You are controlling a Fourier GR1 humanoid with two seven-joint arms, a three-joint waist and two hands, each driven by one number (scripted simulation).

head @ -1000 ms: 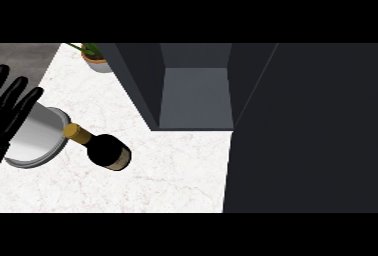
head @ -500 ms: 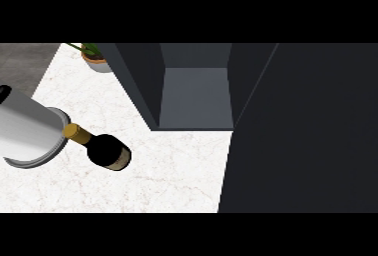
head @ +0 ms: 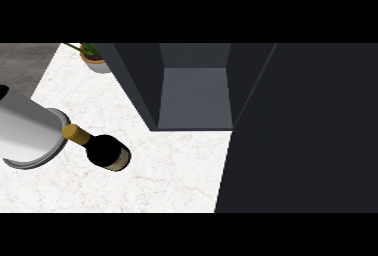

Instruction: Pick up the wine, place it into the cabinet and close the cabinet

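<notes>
One view only, from the head. At the left edge you see a whitish-grey cylinder on a round base and just a black sliver of the left hand (head: 2, 91); you cannot tell whether it is open or closed. The wine bottle (head: 103, 150) is on the white counter (head: 148, 185), just right of the cylinder. The cabinet (head: 196, 95) stands open, farther right.

Here's the wine bottle (head: 108, 152), dark glass with a gold-foiled neck and a tan band near its base, out on the white marble counter (head: 148, 185) at the left, neck pointing up-left. Upright or tipped, hard to tell. Just to its right the dark grey cabinet (head: 196, 95) stands open, its door (head: 303, 130) swung wide.
</notes>
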